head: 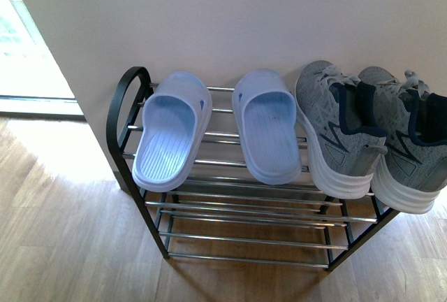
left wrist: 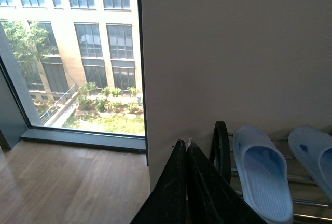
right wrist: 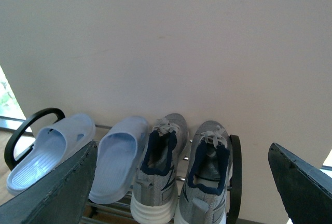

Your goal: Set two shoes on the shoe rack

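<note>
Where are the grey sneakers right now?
Front view: both grey sneakers sit on the shoe rack's top shelf at its right end, beside the blue slippers.

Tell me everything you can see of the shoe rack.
The shoe rack has black side frames rounded at the top and tiers of shiny metal bars, four as far as the front view shows. It stands on a wooden floor, close against a pale wall. On its top tier sit two light blue slippers towards its left end and two grey sneakers towards its right end, heels overhanging the front bar. The lower tiers look bare. Neither pincer touches it.
</note>
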You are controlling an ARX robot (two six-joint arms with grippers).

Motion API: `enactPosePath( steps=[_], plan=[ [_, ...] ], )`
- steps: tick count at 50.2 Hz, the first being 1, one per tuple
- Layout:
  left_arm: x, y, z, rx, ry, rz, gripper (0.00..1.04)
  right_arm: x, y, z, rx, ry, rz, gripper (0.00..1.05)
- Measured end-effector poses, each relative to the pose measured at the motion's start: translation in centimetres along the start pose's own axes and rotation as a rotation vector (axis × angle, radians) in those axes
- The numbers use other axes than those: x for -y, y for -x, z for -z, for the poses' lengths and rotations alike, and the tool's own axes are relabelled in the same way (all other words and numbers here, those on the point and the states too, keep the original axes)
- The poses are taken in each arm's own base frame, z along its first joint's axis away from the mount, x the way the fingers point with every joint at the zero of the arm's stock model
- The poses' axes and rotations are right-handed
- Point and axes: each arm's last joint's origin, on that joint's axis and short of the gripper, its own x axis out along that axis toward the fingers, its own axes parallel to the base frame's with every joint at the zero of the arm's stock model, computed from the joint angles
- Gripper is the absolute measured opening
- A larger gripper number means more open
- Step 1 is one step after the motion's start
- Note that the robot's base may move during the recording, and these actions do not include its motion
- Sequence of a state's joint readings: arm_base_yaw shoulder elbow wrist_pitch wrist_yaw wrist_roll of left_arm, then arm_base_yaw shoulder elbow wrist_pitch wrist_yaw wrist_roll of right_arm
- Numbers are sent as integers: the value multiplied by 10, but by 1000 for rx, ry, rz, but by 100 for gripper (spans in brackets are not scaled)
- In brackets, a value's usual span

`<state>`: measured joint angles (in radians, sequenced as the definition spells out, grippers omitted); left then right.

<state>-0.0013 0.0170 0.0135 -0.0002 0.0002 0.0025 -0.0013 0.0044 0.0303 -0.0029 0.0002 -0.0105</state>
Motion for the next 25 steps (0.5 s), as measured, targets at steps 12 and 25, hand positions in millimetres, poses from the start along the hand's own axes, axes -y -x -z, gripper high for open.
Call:
enactPosePath(
  steps=[12,25],
  plan=[
    [0,0,0,0,1,0,30,0,0,0,0,0,0,96],
    [0,0,0,0,1,0,81,0,0,0,0,0,0,96]
  ],
)
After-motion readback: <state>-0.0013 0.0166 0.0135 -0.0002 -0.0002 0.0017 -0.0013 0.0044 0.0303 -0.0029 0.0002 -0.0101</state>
